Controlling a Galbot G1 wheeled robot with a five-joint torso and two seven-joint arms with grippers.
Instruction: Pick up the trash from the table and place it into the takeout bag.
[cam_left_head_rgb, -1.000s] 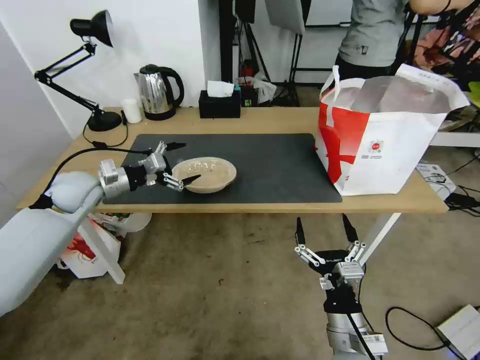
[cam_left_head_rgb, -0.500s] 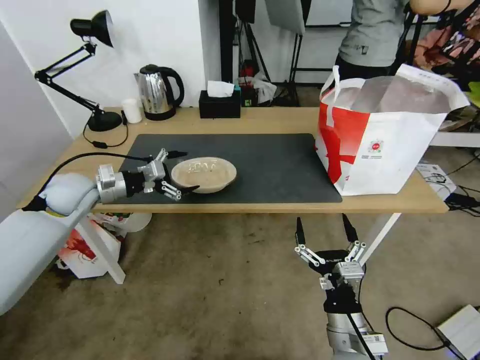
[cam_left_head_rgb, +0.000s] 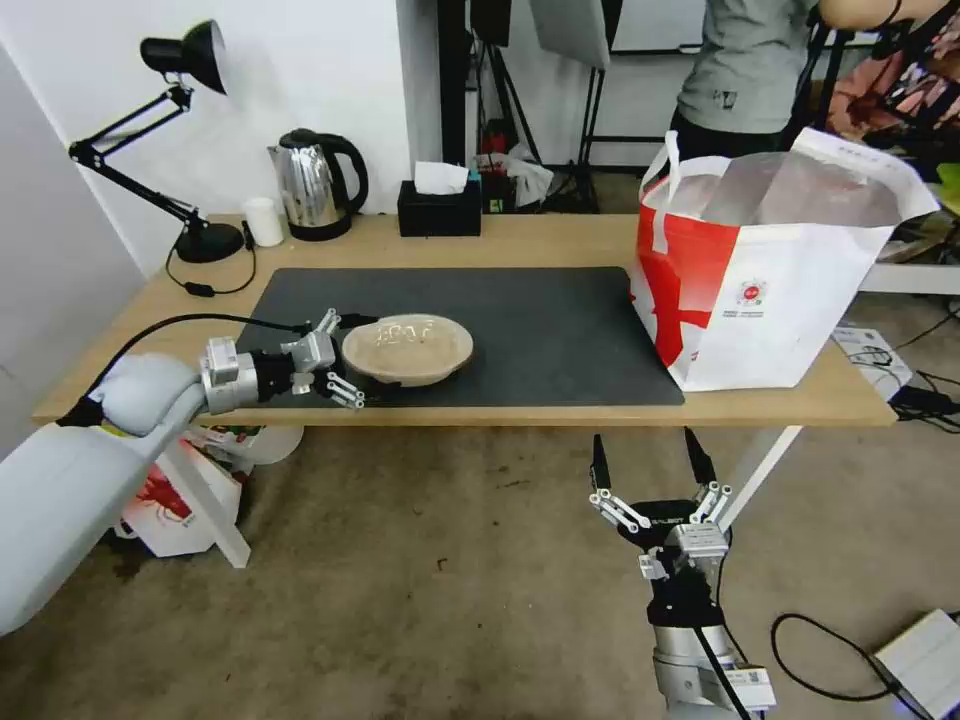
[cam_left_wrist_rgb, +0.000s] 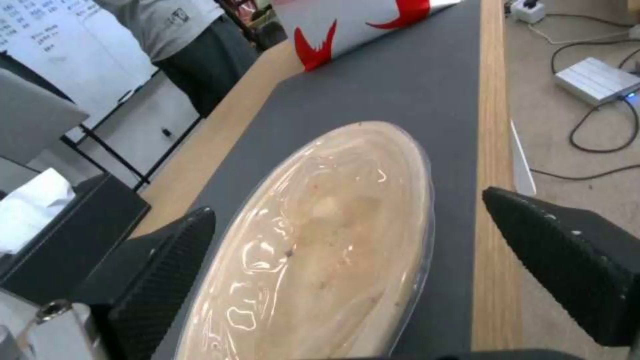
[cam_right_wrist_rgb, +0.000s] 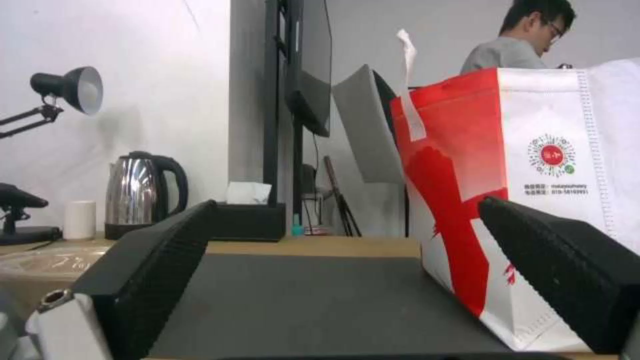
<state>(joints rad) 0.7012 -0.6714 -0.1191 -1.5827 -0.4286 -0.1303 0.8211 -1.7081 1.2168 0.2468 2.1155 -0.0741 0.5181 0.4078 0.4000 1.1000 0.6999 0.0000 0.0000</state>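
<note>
- The beige pulp bowl (cam_left_head_rgb: 408, 349) sits on the dark grey mat (cam_left_head_rgb: 540, 330), toward the mat's front-left corner, near the front edge of the table (cam_left_head_rgb: 560, 240).
- The left gripper (cam_left_head_rgb: 352, 362) is at the bowl's left rim, fingers spread wide, one each side of it; from where I stand they seem not to touch it, though that's hard to tell.
- The takeout bag (cam_left_head_rgb: 770, 270) stands open at the table's right end, its base overlapping the mat's right edge.
- The right gripper (cam_left_head_rgb: 648, 462) hangs below the table's front edge, fingers apart, holding nothing.
</note>
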